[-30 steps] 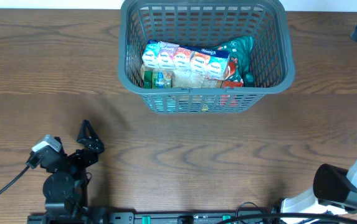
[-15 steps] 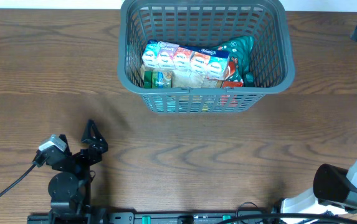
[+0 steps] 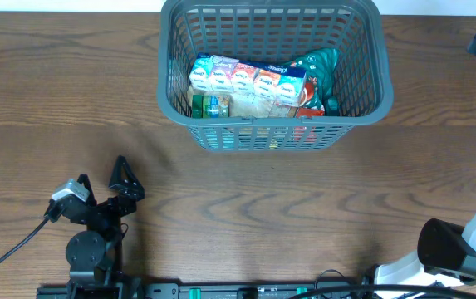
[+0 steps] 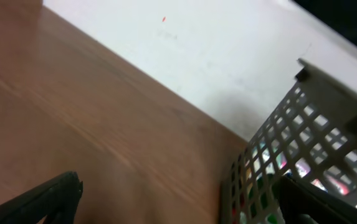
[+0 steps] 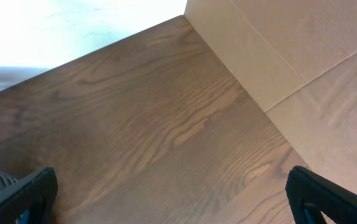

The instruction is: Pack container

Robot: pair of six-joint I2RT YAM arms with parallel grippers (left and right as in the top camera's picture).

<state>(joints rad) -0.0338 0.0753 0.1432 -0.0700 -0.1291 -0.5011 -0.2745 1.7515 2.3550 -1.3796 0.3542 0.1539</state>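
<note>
One container (image 3: pixel 271 123) holds roughly four packed items (image 3: pixel 247 80).

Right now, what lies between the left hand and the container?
Nothing: bare wooden table between the left hand and the container, per the overhead view.

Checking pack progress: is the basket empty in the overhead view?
No, the basket already holds a pack of small cartons and a green bag.

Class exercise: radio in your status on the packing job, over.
Left gripper open, empty. Right gripper open, empty. Container upright at table's far side, packets inside. Nothing seen blocking its top.
</note>
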